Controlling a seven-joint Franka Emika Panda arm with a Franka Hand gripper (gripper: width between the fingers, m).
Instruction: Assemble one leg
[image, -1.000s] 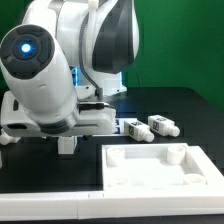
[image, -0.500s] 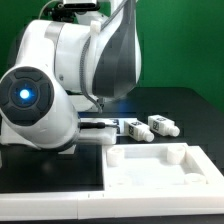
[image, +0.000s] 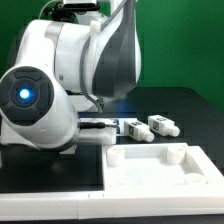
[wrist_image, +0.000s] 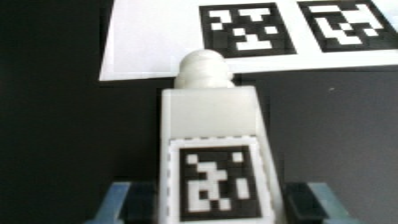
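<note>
In the wrist view a leg (wrist_image: 214, 135) lies lengthwise between the two blue fingers (wrist_image: 128, 200) of my gripper (wrist_image: 222, 203). It is a white block with a black-and-white tag, and its rounded stub end points at the marker board (wrist_image: 160, 45). The jaws stand on either side of the leg with a thin dark gap on each side, so the gripper is open. In the exterior view the arm's body hides the gripper. Two more legs (image: 135, 128) (image: 162, 125) lie side by side on the black table at that view's right.
The large flat white square panel with raised corners (image: 160, 168) lies in front of the two legs at the exterior view's lower right. A white strip (image: 45, 197) runs along the front edge at that view's lower left. The arm's bulk fills the left half.
Between one second and half a second ago the arm swung and its round joint dropped lower at the exterior view's left. Since then nothing has visibly moved.
</note>
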